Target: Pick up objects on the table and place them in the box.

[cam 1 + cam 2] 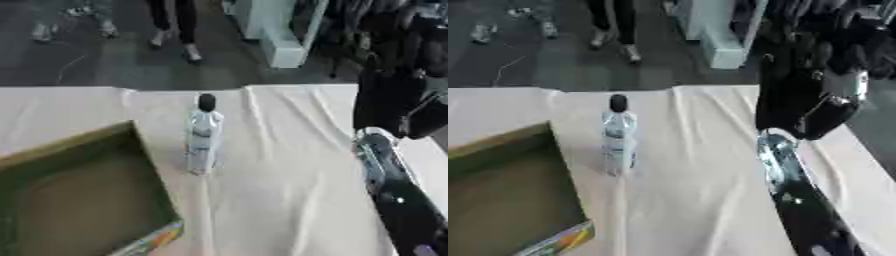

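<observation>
Hovering raised right of the bottle [619,136], right hand [794,95] open.

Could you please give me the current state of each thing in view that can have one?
bottle: upright on the table, dark cap on, untouched.
box: open at the top, nothing visible inside.
right hand: raised over the table's right side, apart from the bottle, holding nothing; finger pose unclear.
tablecloth: spread over the table, creased.
</observation>
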